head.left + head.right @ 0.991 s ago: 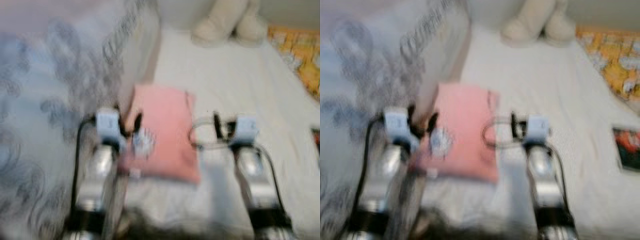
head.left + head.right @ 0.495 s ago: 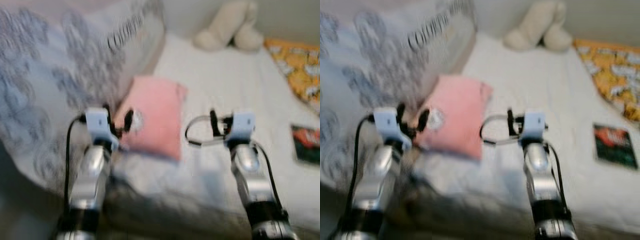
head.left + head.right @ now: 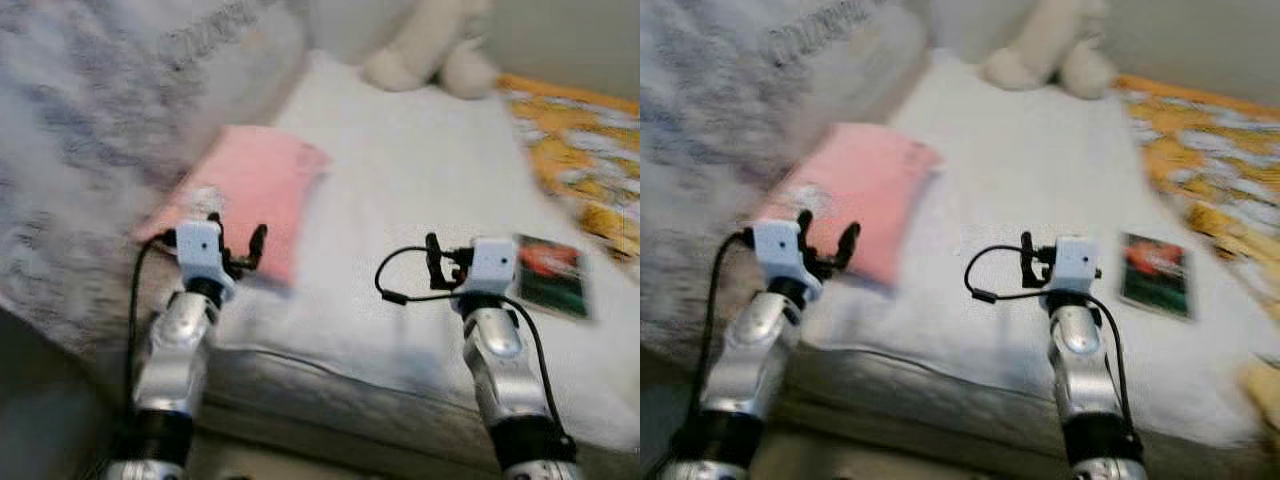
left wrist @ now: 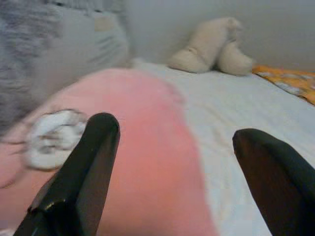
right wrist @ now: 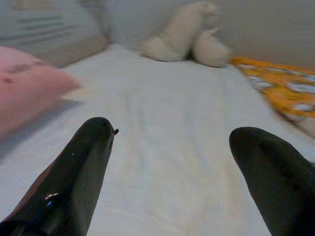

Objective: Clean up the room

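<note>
Flanking open bed (image 3: 420, 190), spread grippers (image 3: 237, 246)

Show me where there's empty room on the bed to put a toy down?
The white sheet is bare between the pink pillow and the book. It is crowded along the patterned duvet and near the plush toy.

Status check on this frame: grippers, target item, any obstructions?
Left gripper open, at the pink pillow. Right gripper open over bare white sheet. Book lies on the bed to the right. Nothing blocking.
</note>
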Controlling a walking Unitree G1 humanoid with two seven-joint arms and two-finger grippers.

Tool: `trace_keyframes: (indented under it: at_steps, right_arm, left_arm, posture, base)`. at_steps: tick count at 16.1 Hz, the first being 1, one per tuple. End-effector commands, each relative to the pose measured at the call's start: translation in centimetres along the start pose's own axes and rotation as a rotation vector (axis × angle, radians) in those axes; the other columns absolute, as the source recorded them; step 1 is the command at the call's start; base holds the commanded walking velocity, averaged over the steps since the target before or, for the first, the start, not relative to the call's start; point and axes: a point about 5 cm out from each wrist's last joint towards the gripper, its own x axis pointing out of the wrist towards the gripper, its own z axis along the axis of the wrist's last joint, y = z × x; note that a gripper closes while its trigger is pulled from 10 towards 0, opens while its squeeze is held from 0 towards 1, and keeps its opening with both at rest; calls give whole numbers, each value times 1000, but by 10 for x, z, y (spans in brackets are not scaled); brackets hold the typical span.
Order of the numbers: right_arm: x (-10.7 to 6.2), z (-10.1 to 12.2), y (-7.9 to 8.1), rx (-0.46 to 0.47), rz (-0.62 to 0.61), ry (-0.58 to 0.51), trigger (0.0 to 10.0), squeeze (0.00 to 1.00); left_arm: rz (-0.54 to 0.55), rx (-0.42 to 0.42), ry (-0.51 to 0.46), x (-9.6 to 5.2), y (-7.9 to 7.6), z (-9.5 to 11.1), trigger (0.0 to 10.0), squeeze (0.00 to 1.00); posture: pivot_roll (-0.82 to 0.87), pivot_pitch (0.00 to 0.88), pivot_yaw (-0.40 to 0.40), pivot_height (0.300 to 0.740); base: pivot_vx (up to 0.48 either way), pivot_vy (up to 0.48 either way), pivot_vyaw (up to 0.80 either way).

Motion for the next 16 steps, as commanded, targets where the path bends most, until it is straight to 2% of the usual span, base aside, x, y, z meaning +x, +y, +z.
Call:
trace_keyframes:
  at_steps: [1, 4, 8, 9, 11, 12, 16]
  right_arm:
    - [1, -1, -2, -1, -20, 5, 10000, 0]
    - [4, 6, -5, -19, -43, -27, 10000, 0]
    - [6, 12, -7, -36, -53, -56, 10000, 0]
    - [8, 13, -5, -70, -43, -54, 10000, 0]
    - [9, 12, -5, -66, -45, -51, 10000, 0]
    - [8, 11, -5, -40, -53, -54, 10000, 0]
    - [11, 12, 3, -49, -17, -54, 10000, 0]
  left_arm:
    - [-19, 0, -12, 3, -2, 3, 10000, 0]
    - [-39, -11, -11, 11, -7, 4, 10000, 0]
    - [-21, -2, -9, 19, -6, 6, 10000, 0]
    - [-37, 0, -24, 22, -8, 10, 10000, 0]
    - [-46, -7, -26, 23, -10, 10, 10000, 0]
    - [-32, -28, -33, 24, -9, 11, 10000, 0]
    - [-15, -33, -33, 25, -7, 11, 10000, 0]
  posture:
    - [35, 0, -30, 740]
    - [4, 0, -20, 740]
    - [-22, 0, -3, 740]
    - [-24, 0, 0, 740]
    - [-22, 0, 2, 740]
    - [-18, 0, 3, 740]
    - [-1, 0, -3, 740]
  base:
    - [0, -465, -738]
    - [0, -394, -500]
    - [0, 0, 0]
    - [0, 0, 0]
    - [0, 0, -744]
    - [401, -255, -712]
    - [455, -65, 0]
